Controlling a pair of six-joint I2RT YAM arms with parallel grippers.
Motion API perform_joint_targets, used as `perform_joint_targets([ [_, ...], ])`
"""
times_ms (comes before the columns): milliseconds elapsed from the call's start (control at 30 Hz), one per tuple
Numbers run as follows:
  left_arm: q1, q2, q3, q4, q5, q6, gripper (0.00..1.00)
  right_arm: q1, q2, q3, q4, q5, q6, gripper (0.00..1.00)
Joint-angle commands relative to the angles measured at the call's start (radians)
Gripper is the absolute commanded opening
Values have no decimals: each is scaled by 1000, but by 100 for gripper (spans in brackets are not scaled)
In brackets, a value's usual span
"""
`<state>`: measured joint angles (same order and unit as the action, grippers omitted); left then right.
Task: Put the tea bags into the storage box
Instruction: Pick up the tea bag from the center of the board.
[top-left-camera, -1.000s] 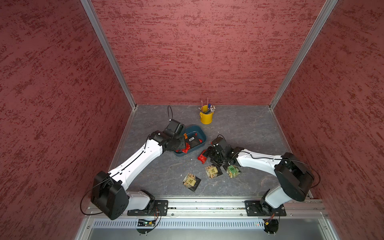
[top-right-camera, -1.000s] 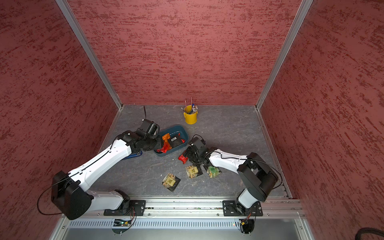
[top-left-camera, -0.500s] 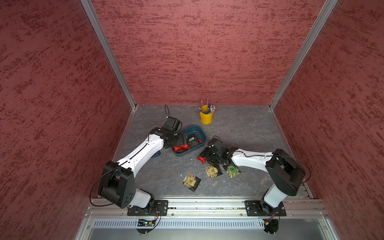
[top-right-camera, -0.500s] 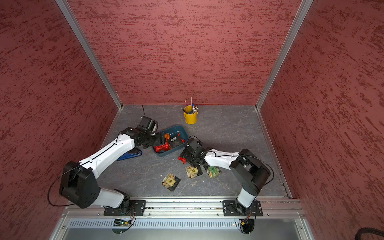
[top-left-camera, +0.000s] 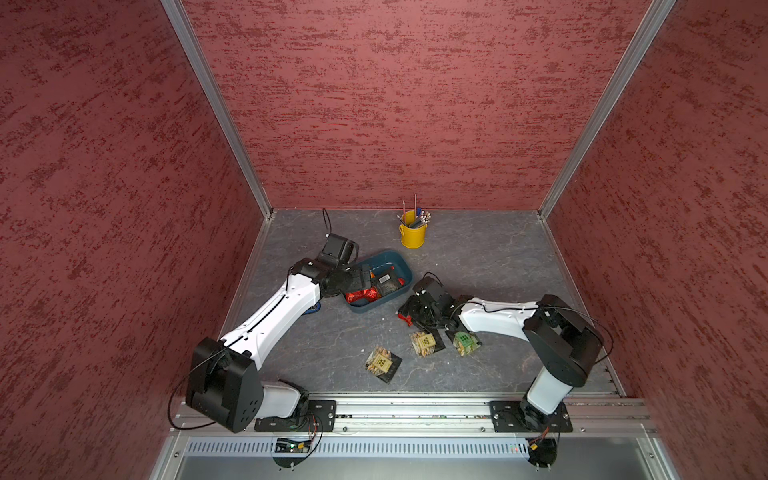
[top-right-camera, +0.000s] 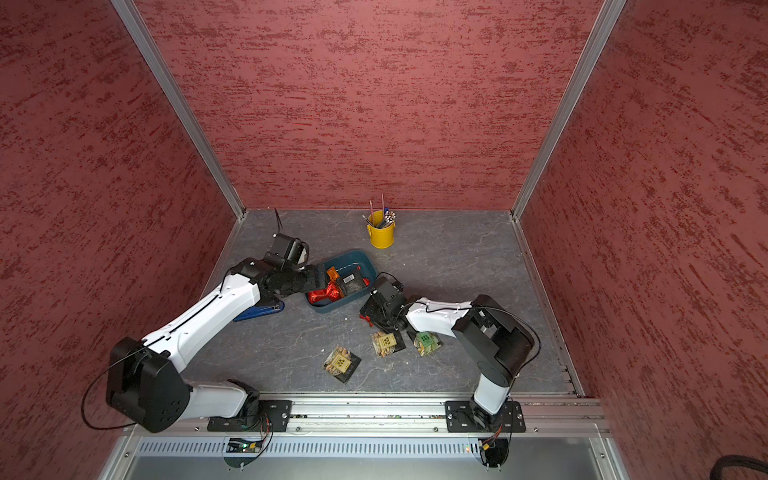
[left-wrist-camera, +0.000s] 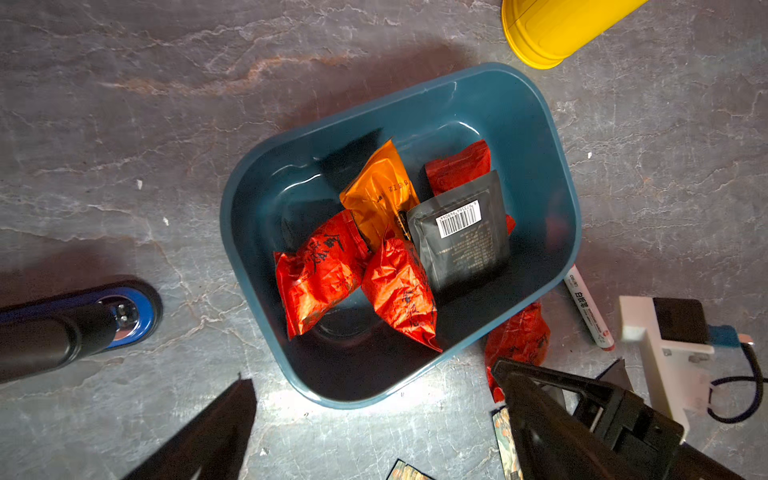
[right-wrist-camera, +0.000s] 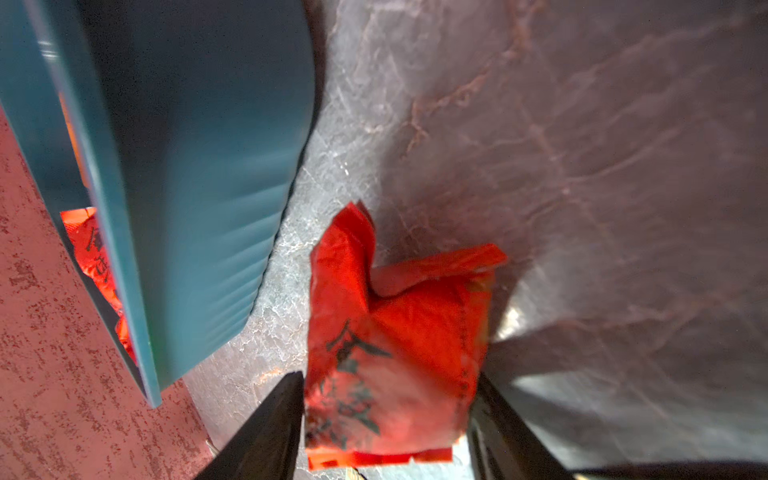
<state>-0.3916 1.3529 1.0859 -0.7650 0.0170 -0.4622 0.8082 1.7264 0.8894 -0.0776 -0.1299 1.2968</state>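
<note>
Storage box is sat mid-table, five tea bags inside. Left gripper is held over it, spread wide, nothing gripped. Right gripper is set astride a red foil packet just beside the box; a grip is possibly made but cannot be told through the blur. Three labelled sachets are lying nearby.

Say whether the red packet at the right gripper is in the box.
Out: the red packet sits beside the storage box, outside its wall, at the right gripper.
</note>
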Motion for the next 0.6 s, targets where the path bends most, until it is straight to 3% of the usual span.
perform_joint_targets([
  [0,5,-32,-39,-17,-5,-1,98,9,12,29,15,15,-11,59],
  [233,-3,-74,-93,-23,-9,-21,97,9,-21,33,-22,22,-27,52],
  [567,-22,-134,-201,7,-13,-62,97,40,-219,136,-234,112,-96,50],
])
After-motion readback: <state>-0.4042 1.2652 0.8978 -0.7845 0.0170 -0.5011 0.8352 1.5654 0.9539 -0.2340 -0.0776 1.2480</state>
